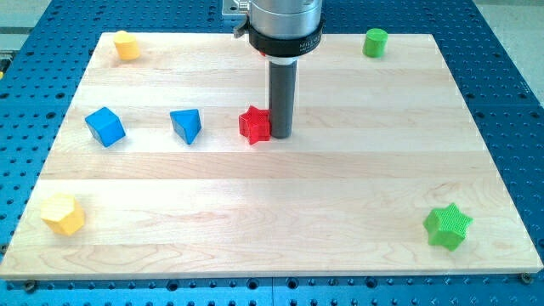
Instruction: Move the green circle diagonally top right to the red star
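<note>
The green circle [375, 42] is a small green cylinder near the view's top right corner of the wooden board [340, 195]. The red star [254, 124] lies a little left of the board's middle. My tip [280, 135] stands right against the red star's right side, touching or nearly touching it. The tip is far from the green circle, which lies up and to the right of it.
A blue cube [104, 126] and a blue triangle [185, 125] lie left of the red star. A yellow block [127, 45] sits at top left, a yellow hexagon [63, 213] at bottom left, a green star [448, 226] at bottom right.
</note>
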Robot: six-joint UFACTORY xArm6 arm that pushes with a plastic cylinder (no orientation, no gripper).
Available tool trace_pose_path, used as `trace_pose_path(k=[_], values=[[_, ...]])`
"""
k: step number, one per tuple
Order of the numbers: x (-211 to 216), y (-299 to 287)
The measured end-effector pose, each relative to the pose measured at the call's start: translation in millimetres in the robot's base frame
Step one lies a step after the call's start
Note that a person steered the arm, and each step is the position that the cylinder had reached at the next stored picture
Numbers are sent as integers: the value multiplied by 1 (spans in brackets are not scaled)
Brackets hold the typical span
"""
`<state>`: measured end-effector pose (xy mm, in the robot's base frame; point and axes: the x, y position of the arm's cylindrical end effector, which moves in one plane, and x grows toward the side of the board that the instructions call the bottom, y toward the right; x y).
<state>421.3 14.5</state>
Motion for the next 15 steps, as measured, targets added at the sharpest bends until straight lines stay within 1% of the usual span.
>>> trace_pose_path(k=[2, 3, 4, 5, 6, 7, 8, 9, 10, 11, 12, 13, 14, 15], values=[[0, -4], [2, 4], [-23, 24], [-88, 72], [-103, 147], [-132, 195], [-200, 213], [-205, 178], [-128, 116], [-91, 74], [-95, 125], [-164, 138], [-205, 109], [-206, 59]])
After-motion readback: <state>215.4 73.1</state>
